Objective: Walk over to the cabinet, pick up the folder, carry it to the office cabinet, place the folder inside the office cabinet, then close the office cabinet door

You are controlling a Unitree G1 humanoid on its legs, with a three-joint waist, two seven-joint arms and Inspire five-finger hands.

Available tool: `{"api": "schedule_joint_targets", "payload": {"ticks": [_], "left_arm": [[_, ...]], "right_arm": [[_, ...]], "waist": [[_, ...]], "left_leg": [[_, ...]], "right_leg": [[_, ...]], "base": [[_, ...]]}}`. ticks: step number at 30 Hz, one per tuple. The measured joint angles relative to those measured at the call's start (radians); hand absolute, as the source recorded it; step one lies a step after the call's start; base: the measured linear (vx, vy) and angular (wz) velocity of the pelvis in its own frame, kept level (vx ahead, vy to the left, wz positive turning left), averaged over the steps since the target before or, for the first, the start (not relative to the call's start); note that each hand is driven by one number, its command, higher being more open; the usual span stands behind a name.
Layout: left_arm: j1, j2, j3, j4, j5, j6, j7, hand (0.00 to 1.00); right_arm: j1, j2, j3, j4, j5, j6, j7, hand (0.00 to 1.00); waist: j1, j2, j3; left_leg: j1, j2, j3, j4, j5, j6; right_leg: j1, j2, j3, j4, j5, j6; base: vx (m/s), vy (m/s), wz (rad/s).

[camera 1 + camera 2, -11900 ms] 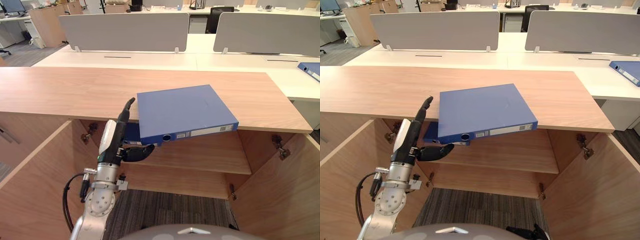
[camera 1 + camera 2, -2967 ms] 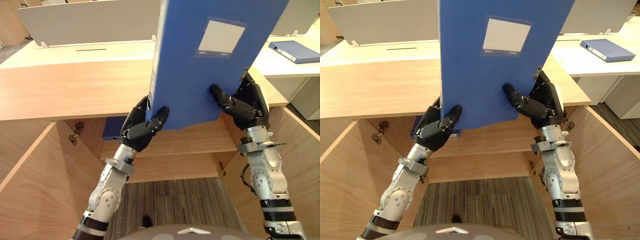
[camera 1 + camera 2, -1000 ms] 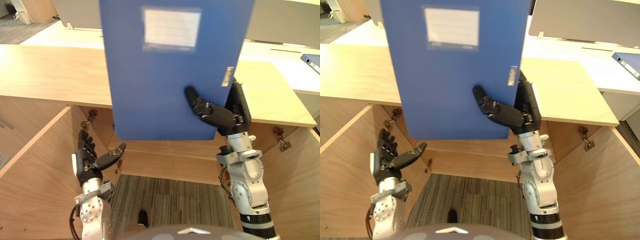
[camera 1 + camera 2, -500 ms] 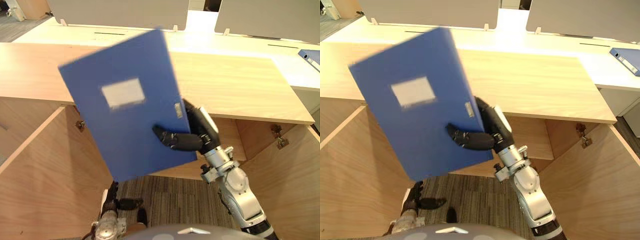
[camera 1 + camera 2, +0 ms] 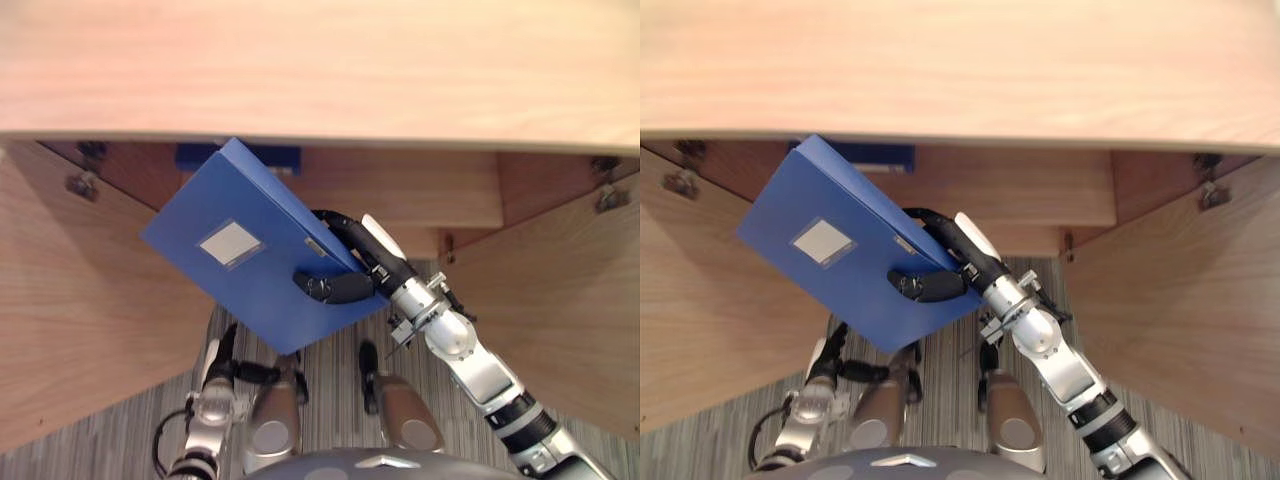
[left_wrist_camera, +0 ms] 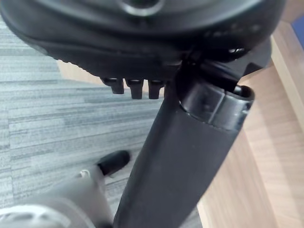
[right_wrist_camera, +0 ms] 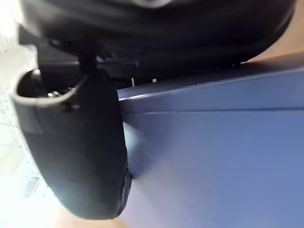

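Doors, 2 of them, stand open on the office cabinet [image 5: 320, 70], with the left door [image 5: 70, 300] at the far left. Beside it, low over the striped carpet [image 5: 90, 450], the left hand [image 5: 218, 362] hangs with fingers straight and thumb out, holding nothing. The blue folder [image 5: 240, 275] tilts in the air before the cabinet's opening, white label [image 5: 230, 243] facing up. Another folder [image 5: 262, 158] lies on the shelf [image 5: 420, 190] behind. The right hand [image 5: 365, 270] pinches the blue folder's edge, thumb on its face. The right door [image 5: 560, 310] is at the far right.
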Motion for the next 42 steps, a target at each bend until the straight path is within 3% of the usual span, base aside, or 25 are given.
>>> {"api": "schedule_joint_targets", "payload": {"ticks": [4,7,12,19,29,35,42], "left_arm": [[-0.065,0.006,0.001,-0.035,-0.004,-0.007,0.019,1.00],[-0.076,0.015,0.000,-0.120,-0.007,-0.018,0.043,1.00],[-0.143,-0.027,0.023,-0.167,-0.011,-0.019,0.054,1.00],[-0.193,-0.089,0.026,-0.270,-0.021,-0.005,0.044,1.00],[-0.232,-0.082,0.093,-0.335,-0.022,0.001,0.038,1.00],[-0.253,-0.082,0.115,-0.336,-0.025,0.005,0.033,1.00],[-0.256,-0.085,0.121,-0.337,-0.039,0.022,0.034,1.00]], "right_arm": [[-0.048,-0.018,-0.009,0.028,-0.011,0.001,-0.050,0.00],[-0.050,-0.029,-0.009,0.024,-0.041,0.002,-0.093,0.00],[-0.050,-0.027,-0.031,-0.088,-0.039,0.003,-0.125,0.00],[-0.104,0.107,-0.192,-0.142,0.061,-0.001,-0.186,0.00],[-0.139,0.206,-0.373,-0.090,0.326,-0.011,-0.228,0.00],[-0.183,0.218,-0.490,-0.041,0.542,-0.023,-0.252,0.00],[-0.307,0.251,-0.593,0.032,0.763,-0.082,-0.310,0.00]], "waist": [[-0.001,0.014,0.083],[0.004,0.017,0.096],[0.027,0.028,0.110],[0.053,0.018,0.141],[0.057,0.012,0.147],[0.060,0.008,0.148],[0.059,0.008,0.148]], "left_leg": [[-0.140,0.011,-0.002,0.163,-0.054,0.008],[-0.293,0.035,-0.011,0.332,-0.122,-0.004],[-0.484,0.077,-0.035,0.528,-0.187,0.001],[-0.666,0.093,-0.073,0.698,-0.241,0.007],[-0.806,0.112,-0.096,0.863,-0.306,0.012],[-0.831,0.112,-0.104,0.877,-0.306,0.013],[-0.832,0.115,-0.106,0.878,-0.305,0.014]], "right_leg": [[-0.141,-0.001,0.013,0.152,-0.048,-0.002],[-0.284,0.000,0.017,0.297,-0.100,-0.008],[-0.449,0.022,0.014,0.448,-0.148,-0.018],[-0.611,0.022,0.001,0.612,-0.209,-0.017],[-0.728,0.032,0.004,0.747,-0.260,-0.011],[-0.746,0.032,-0.003,0.756,-0.260,-0.010],[-0.746,0.034,-0.005,0.756,-0.260,-0.010]], "base": [[-0.14,-0.032,-0.05],[-0.15,-0.029,-0.04],[-0.09,-0.029,-0.05],[-0.03,0.001,0.05],[-0.03,0.044,-0.04],[-0.02,0.059,0.01],[-0.01,0.055,-0.01]]}}
